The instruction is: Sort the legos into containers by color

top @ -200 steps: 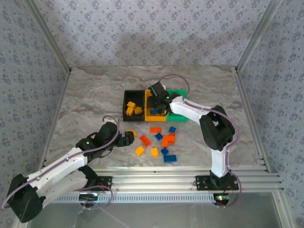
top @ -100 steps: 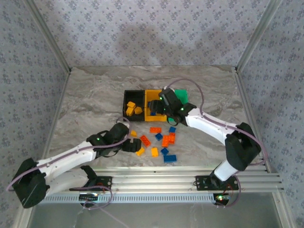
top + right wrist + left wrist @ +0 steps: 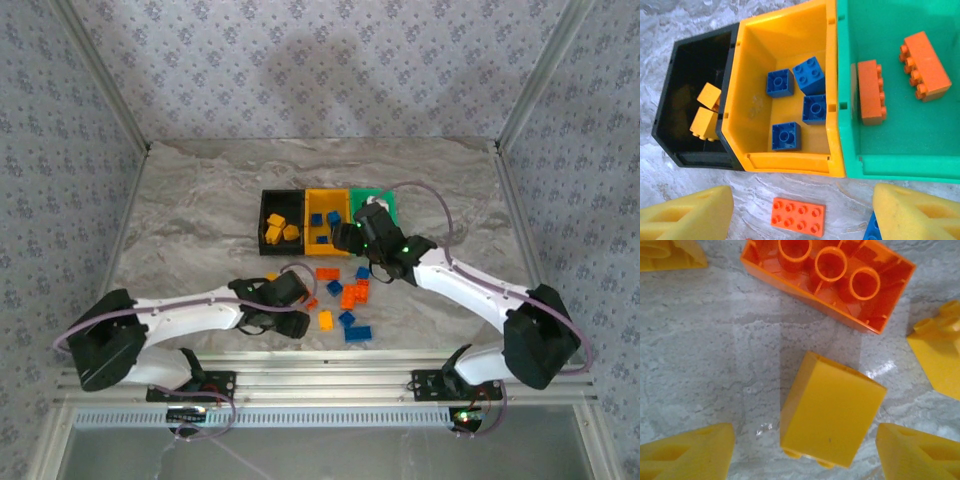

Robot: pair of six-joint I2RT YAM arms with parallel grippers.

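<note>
top: against half a second ago, the left arm lies stretched further right, with the left gripper (image 3: 287, 306) at the loose bricks (image 3: 348, 298). the right gripper (image 3: 352, 240) has drawn back off the yellow bin (image 3: 328, 193) to its front edge. grey marbled table (image 3: 200, 200).

left wrist: jaws wide. yellow wedge fingers (image 3: 690, 452) flank a smooth yellow brick (image 3: 832, 415) tipped on its side, a gap on each side. orange brick (image 3: 830, 280) upside down, three round tubes.

right wrist: jaws wide, empty, over a flat studded orange plate (image 3: 798, 216). four blue bricks (image 3: 781, 82) in the yellow bin, yellow bricks (image 3: 707, 95) in the black bin (image 3: 695, 65), two orange bricks (image 3: 871, 92) in the green bin (image 3: 900, 130).
</note>
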